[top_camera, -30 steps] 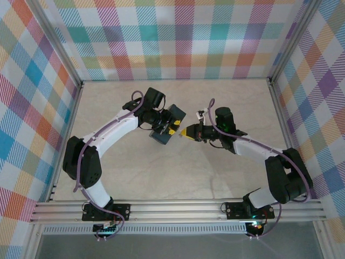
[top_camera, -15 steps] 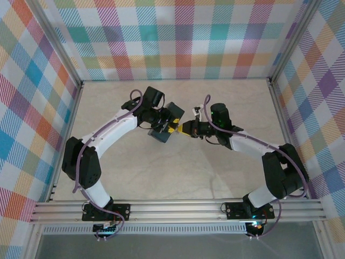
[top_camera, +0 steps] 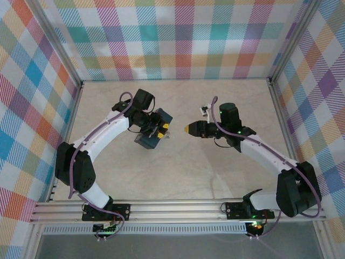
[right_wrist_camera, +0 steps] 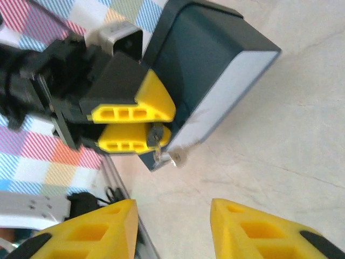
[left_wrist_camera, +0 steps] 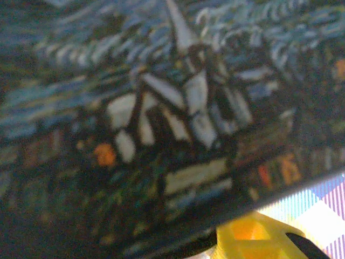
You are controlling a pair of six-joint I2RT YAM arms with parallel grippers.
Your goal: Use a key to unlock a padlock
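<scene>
Plaid-walled cell, pale marble tabletop [top_camera: 178, 178]. At the lower corner of the painted tin [right_wrist_camera: 210, 70], the left claw [right_wrist_camera: 168, 125] is nearly closed, pinching the tin. Just below it the key [right_wrist_camera: 168, 157] pokes out, clear of the tin. Facing the tin but apart from it, the right claw [right_wrist_camera: 172, 208] is partly open and empty.

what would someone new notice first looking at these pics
A dark tin painted with blue-and-yellow swirls, clamped in the left pincer at mid-table. Facing it from the right, the yellow-tipped right pincer stands open and empty. Bright plaid walls ring the pale table.
</scene>
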